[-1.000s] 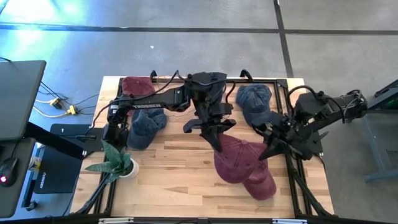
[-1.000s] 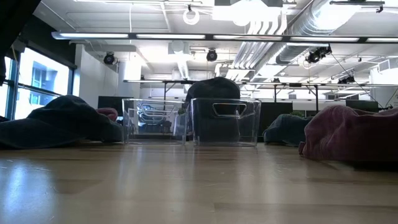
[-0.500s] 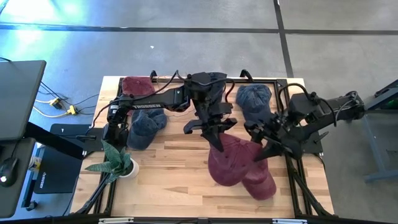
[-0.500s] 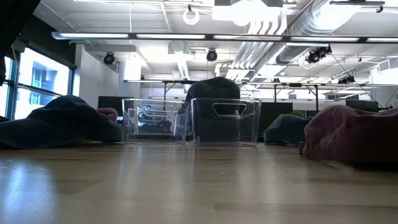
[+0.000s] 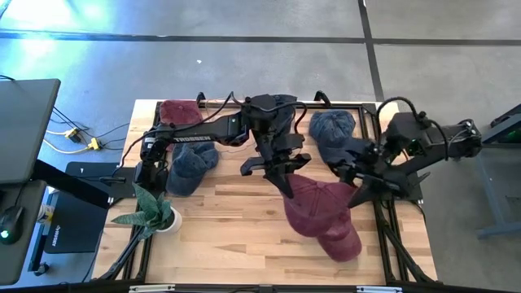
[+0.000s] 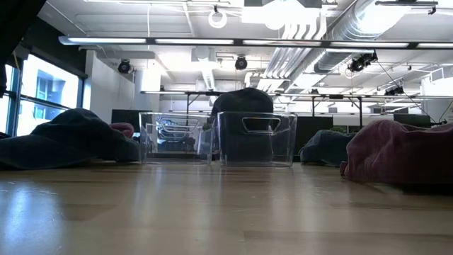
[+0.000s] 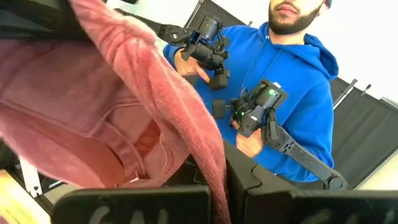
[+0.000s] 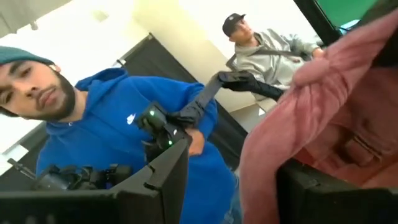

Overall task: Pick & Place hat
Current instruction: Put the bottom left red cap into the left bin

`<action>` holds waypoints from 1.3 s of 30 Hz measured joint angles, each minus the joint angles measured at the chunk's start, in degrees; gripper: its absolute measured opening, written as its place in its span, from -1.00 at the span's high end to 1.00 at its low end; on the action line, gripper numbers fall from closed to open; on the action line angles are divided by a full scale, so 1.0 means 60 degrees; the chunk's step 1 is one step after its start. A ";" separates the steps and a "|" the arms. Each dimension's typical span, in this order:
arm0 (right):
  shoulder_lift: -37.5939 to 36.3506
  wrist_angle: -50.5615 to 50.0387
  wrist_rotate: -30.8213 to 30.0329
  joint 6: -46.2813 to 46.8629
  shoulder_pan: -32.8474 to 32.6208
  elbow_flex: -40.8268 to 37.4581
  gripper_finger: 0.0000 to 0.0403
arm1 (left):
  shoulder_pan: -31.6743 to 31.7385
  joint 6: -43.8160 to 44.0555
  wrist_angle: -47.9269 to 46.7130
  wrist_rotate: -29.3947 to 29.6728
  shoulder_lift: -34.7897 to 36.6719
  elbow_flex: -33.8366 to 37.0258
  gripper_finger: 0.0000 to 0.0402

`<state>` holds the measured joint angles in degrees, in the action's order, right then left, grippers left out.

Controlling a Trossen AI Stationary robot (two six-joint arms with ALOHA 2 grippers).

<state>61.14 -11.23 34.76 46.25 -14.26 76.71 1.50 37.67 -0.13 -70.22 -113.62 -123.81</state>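
Right now you are mid-pick on the maroon cap (image 5: 321, 216), which is held in the air over the near right part of the wooden counter (image 5: 220, 236), brim toward the front edge. Your left hand (image 5: 286, 185) is clenched on the cap's rear edge; in the left wrist view the pink cloth (image 7: 124, 112) drapes right over its fingers, so the pinch looks real. Your right hand (image 5: 364, 181) sits just beside the cap's right edge with its fingers parted, grasping nothing, though red fabric (image 8: 323, 118) hangs close in front of its wrist camera.

Next, I judge, you need to close the right hand on the edge of the lifted cap.

Farther back, two clear bins stand side by side mid-counter with a dark cap in or just behind the right one; that looks the likely drop spot. Blue caps (image 5: 332, 126) lie to either side of them.
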 joint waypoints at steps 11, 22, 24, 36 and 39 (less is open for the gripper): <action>-0.0008 -0.3270 -0.0713 -0.2344 0.0000 0.0000 0.18 | 0.0000 0.0000 0.0001 -0.0173 -0.0004 0.0000 1.00; -0.0025 -0.3359 -0.0437 -0.3491 -0.0004 0.0000 0.42 | 0.0087 -0.0018 0.0001 -0.0239 -0.0007 0.0000 1.00; -0.0025 -0.3242 -0.0342 -0.3484 -0.0004 0.0000 0.58 | 0.0197 -0.0018 0.0001 -0.0239 -0.0007 0.0000 1.00; -0.0011 -0.2159 -0.0311 -0.3009 -0.0067 0.0000 0.97 | 0.0501 0.0532 0.0010 0.0014 -0.0007 0.0000 0.71; -0.0009 -0.2206 -0.0760 -0.3088 -0.0052 0.0000 0.96 | 0.0408 0.0972 0.0008 -0.0137 -0.0007 0.0000 0.47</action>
<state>61.09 -24.47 30.19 27.72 -14.57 76.71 3.95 43.50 -0.08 -71.04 -113.67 -123.81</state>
